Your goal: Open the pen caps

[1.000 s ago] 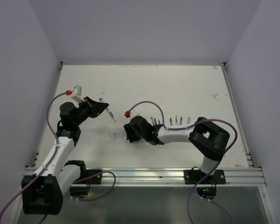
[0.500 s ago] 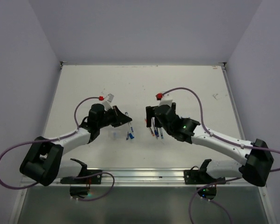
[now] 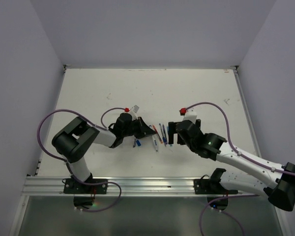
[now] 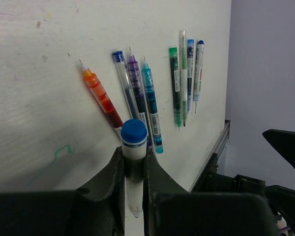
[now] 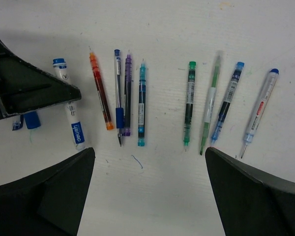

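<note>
My left gripper (image 4: 133,162) is shut on a white-barrelled pen (image 4: 133,150) whose blue cap (image 4: 133,132) sticks out past the fingertips. The right wrist view shows that same pen (image 5: 69,105) held in the left gripper (image 5: 39,91). Several more pens lie side by side: orange (image 5: 101,93), clear with a blue grip (image 5: 118,103), purple (image 5: 127,96), teal (image 5: 141,103), green (image 5: 189,103), pale green (image 5: 210,105), blue (image 5: 227,101) and white (image 5: 258,110). My right gripper (image 5: 148,152) hangs wide open just above the row, holding nothing.
A loose blue cap (image 5: 32,119) lies on the white table (image 3: 187,93) under the left gripper. From above, the left gripper (image 3: 146,131) and right gripper (image 3: 172,133) face each other, the pens (image 3: 160,135) between them. The table's near rail (image 3: 152,184) lies in front of them.
My left gripper has swung right to the pen row, still shut on its pen. My right gripper's jaws have opened wide and it now sits close by the row.
</note>
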Motion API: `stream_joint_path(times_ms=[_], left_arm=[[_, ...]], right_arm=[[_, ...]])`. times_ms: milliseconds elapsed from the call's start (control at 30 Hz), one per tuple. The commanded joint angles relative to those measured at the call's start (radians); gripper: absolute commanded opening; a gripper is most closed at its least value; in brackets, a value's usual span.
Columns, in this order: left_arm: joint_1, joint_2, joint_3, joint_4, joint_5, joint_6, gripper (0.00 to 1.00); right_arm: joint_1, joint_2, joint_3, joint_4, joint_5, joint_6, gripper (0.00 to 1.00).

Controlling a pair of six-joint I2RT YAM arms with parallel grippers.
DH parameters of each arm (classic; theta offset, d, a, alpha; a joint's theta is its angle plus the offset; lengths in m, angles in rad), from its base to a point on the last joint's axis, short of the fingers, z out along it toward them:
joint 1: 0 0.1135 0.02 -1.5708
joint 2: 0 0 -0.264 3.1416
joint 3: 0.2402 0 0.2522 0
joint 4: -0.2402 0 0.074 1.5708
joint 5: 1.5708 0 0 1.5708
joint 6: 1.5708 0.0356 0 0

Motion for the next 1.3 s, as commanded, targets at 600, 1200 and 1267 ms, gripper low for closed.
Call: stream_joint_path(times_ms=[600,1200,1267], left_arm=[[-0.043,0.115,0.101,0.084,-0.045,-0.049,0.48],[-0.047,-0.118,0.062,-0.131,-0.192,0.003,1.00],[-0.047,-0.126,0.049,-0.121,-0.197,0.002,1.00]], right_arm=[[0.001,-0.083,-0.047,-0.051,0.013,0.031,0.99],[0.000,-0.116,-0.053,-0.171,0.038,0.137,0.99],[0.000,-0.123,-0.059,-0.173,0.032,0.143,0.99]])
